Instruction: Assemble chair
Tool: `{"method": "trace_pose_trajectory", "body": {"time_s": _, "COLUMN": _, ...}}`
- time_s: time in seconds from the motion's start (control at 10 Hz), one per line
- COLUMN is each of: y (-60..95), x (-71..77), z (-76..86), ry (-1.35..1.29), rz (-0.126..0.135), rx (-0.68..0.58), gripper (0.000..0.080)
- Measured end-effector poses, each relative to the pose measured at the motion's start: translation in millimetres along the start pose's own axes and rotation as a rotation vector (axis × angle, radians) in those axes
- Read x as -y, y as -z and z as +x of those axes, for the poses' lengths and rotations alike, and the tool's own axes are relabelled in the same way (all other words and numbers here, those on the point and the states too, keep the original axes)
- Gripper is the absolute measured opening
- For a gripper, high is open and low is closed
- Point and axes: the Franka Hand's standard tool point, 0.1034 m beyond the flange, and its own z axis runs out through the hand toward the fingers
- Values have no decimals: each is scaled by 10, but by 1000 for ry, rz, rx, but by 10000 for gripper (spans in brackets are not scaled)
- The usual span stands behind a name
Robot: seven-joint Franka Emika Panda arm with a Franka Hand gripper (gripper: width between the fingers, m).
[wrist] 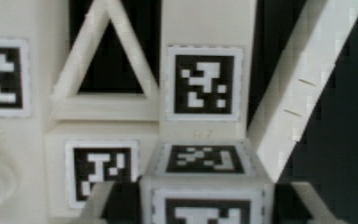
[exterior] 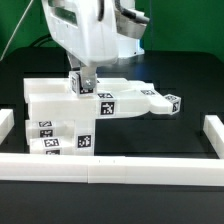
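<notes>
- Arm (exterior: 92, 30) stands over the chair (exterior: 55, 115), a white stack of tagged parts on the black desk (exterior: 150, 135), towards the exterior view's left.
- Fingers (exterior: 78, 83) are closed on a tagged block (wrist: 202, 185) at the top of the stack, one finger on each side of it.
- Wrist view: slotted panel (wrist: 87, 105) with tags sits just behind the block.
- Long tagged piece (exterior: 150, 100) reaches from the stack towards the exterior view's right.
- White border rails (exterior: 110, 170) edge the desk.
</notes>
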Motion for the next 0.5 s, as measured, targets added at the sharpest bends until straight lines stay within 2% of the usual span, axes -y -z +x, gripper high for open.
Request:
{"method": "trace_pose_trajectory", "body": {"time_s": 0.2, "y": -7, "x": 2, "z": 9, "ry": 55, "rz": -2, "rx": -3, "gripper": 311}}
{"method": "trace_pose_trajectory", "body": {"time_s": 0.3, "y": -18, "x": 17, "z": 19, "ry": 90, "rz": -2, "rx": -5, "gripper": 489}}
{"method": "trace_pose_trajectory", "body": {"time_s": 0.4, "y": -21, "x": 14, "z": 18, "ry": 152, "rz": -3, "rx": -5, "gripper": 489}}
{"method": "trace_pose_trajectory", "body": {"time_s": 0.5, "y": -23, "x": 13, "z": 19, "ry": 224, "rz": -3, "rx": -5, "gripper": 613}}
